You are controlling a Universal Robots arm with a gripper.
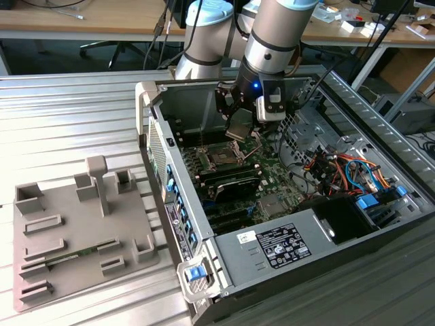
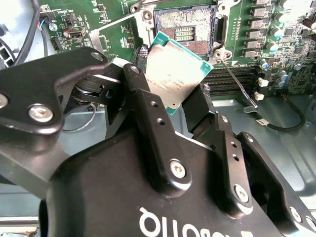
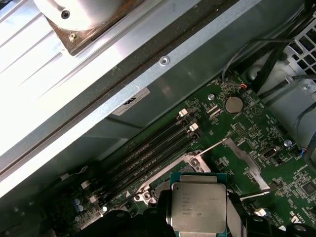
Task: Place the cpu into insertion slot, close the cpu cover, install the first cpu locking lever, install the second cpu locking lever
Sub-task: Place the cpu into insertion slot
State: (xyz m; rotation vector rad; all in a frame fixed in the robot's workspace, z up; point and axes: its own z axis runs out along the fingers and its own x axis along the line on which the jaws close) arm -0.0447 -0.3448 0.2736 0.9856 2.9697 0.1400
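My gripper (image 1: 239, 129) is shut on the cpu (image 1: 240, 126), a thin square chip with a dull metal face, and holds it tilted in the air inside the open computer case. In the second wrist view the black fingers (image 2: 143, 98) clamp the cpu (image 2: 175, 74) by two opposite edges. The insertion slot (image 2: 185, 29) lies uncovered just beyond it, dark with fine contacts. In the exterior view the slot (image 1: 221, 157) sits below the gripper, toward the view's left. The cpu cover (image 3: 254, 172) stands swung open beside the socket. A thin locking lever (image 2: 238, 81) sticks up, unlatched.
The green motherboard (image 1: 272, 178) lies in the case, with black memory slots (image 3: 153, 148) beside the socket. Coloured cables (image 1: 343, 170) and a power supply (image 1: 285, 244) fill the exterior view's right. A grey fixture tray (image 1: 75, 238) rests on the ribbed metal table on the left.
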